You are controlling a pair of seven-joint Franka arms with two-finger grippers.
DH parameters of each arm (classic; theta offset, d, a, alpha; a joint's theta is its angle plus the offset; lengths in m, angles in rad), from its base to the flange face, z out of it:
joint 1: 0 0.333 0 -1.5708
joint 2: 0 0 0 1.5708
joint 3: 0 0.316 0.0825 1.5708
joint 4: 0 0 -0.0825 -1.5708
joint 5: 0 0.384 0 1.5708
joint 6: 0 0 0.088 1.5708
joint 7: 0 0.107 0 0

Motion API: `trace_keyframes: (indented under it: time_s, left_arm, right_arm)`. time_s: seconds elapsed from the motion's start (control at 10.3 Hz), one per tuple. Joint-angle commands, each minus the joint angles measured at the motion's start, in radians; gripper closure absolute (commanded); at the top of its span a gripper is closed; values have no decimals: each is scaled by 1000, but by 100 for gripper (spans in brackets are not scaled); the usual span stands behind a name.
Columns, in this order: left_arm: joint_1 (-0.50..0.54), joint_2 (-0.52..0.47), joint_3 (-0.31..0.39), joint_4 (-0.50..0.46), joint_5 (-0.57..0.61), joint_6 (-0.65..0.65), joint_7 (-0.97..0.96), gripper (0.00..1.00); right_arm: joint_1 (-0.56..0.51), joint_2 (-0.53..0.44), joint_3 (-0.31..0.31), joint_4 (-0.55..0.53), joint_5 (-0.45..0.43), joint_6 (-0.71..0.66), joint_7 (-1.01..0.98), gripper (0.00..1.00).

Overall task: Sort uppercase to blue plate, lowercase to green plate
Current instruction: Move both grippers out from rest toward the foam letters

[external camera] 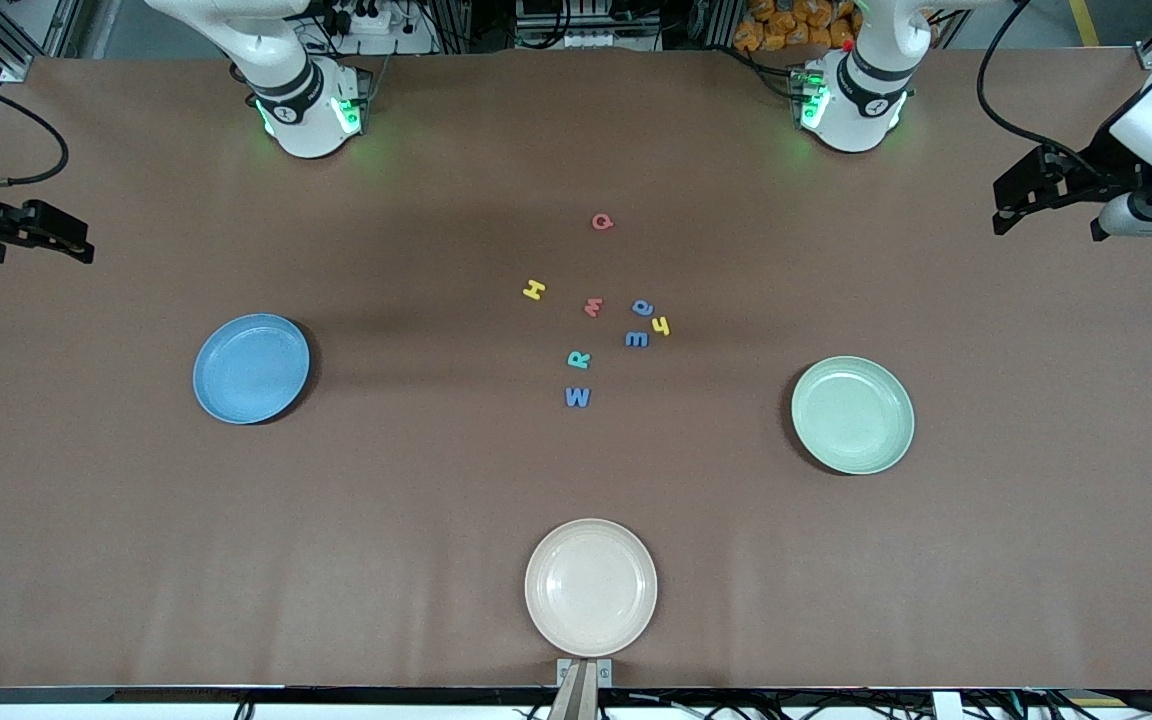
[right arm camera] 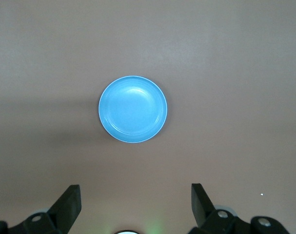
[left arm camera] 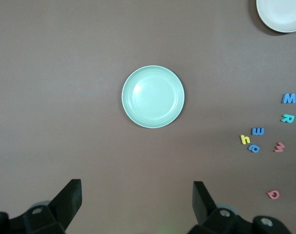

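Observation:
Eight foam letters lie loose mid-table: uppercase red Q [external camera: 602, 221], yellow H [external camera: 534, 290], teal R [external camera: 578, 359] and blue W [external camera: 577, 397]; lowercase red m [external camera: 593, 306], blue e-like one [external camera: 642, 307], yellow h [external camera: 661, 325] and blue m [external camera: 637, 340]. The blue plate [external camera: 251, 368] sits toward the right arm's end, the green plate [external camera: 852, 414] toward the left arm's end; both hold nothing. My left gripper [left arm camera: 137, 195] hangs open high over bare table beside the green plate [left arm camera: 153, 96]. My right gripper [right arm camera: 135, 197] hangs open high beside the blue plate [right arm camera: 133, 109].
A beige plate [external camera: 591, 586] with nothing in it lies near the table's front edge, nearer the front camera than the letters. Both arm bases stand at the back edge. Bare brown tabletop separates the letters from each plate.

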Motion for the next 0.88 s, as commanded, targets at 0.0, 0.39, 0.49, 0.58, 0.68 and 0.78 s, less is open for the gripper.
trace_keyframes:
  time_s: [0.0, 0.39, 0.49, 0.58, 0.68, 0.78]
  left_arm:
    - [8, 11, 5, 29, -21, -24, 27, 0]
    - [19, 27, 11, 23, -15, -24, 20, 0]
    - [20, 49, 11, 26, -21, -22, 15, 0]
    - [19, 64, 10, 25, -19, -21, 10, 0]
    - [17, 84, 10, 22, -19, -15, -12, 0]
    - [17, 118, 10, 2, -21, -9, -52, 0]
  right_arm:
    - [-3, -15, 3, -9, 18, -2, 2, 0]
    - [2, -15, 18, -27, 44, -9, 19, 0]
    - [2, -15, 47, -66, 86, 5, 77, 0]
    - [3, -15, 76, -99, 96, 36, 138, 0]
    - [2, -15, 143, -143, 96, 81, 207, 0]
    - [2, -15, 178, -198, 99, 138, 258, 0]
